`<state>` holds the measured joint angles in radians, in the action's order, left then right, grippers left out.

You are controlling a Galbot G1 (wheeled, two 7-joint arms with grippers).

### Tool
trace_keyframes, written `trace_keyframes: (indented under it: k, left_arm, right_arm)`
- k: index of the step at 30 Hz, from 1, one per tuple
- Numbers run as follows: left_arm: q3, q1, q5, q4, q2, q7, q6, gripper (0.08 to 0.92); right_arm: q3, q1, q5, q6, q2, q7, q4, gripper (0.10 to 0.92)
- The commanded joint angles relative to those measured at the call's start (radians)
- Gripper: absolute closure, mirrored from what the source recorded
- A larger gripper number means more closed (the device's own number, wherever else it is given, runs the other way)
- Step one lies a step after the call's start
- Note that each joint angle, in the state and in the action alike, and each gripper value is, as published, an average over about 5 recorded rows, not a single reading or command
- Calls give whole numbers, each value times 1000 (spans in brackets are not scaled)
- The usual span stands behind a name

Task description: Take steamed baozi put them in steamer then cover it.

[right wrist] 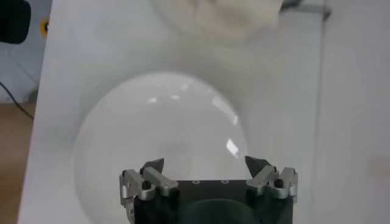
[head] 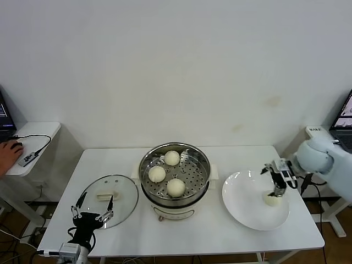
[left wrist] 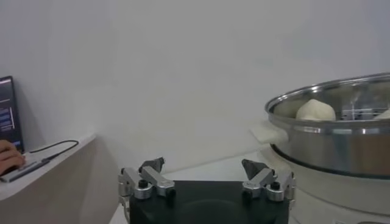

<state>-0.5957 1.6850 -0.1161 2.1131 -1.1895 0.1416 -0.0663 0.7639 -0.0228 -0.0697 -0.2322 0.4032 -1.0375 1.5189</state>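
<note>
Right gripper (head: pixel 276 181) sits wide open over the white plate (head: pixel 242 203), fingers pointing down at the last baozi (head: pixel 272 199), holding nothing. From the head view I can't tell whether the fingertips touch the bun. In the right wrist view the right gripper (right wrist: pixel 206 165) shows both fingers spread, with only bare plate (right wrist: pixel 158 134) between them; the bun itself doesn't show there.

Largest to smallest:

- Counter (head: pixel 181 236): white, carries everything.
- Steamer (head: pixel 174 175): shiny steel pot on a cream base, centre of the counter, uncovered. Perforated tray inside holds three baozi: one at the back (head: pixel 172 158), one on the robot's left (head: pixel 157 174), one at the front (head: pixel 175 187). They sit close together, not stacked. Left wrist view catches the steamer (left wrist: pixel 341 140) side-on with one bun (left wrist: pixel 315 109) above the rim.
- Plate: on the robot's right of the steamer, just beside it.
- Cover (head: pixel 108 201): glass lid lying flat on the counter on the robot's left of the steamer, cream handle up, near the pot.
- Left gripper (head: pixel 92 212): parked at the front-left counter edge, over the near rim of the cover, fully open, empty. Left gripper (left wrist: pixel 205 169) in its own wrist view confirms the spread fingers with nothing between them.
</note>
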Motion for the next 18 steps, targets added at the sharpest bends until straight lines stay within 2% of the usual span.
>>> trace_keyframes:
  k: [1, 7, 18]
  left_arm:
    - [-3, 4, -3, -3, 4, 0, -1, 177]
    - [-14, 8, -6, -4, 6, -1, 0, 177]
    - [-15, 10, -3, -11, -3, -1, 0, 177]
  right_arm:
    - [-227, -278, -155, 46, 30, -1, -179, 203]
    - [-208, -243, -176, 61, 121, 4, -274, 203]
    - [-170, -214, -182, 58, 190, -5, -332, 203]
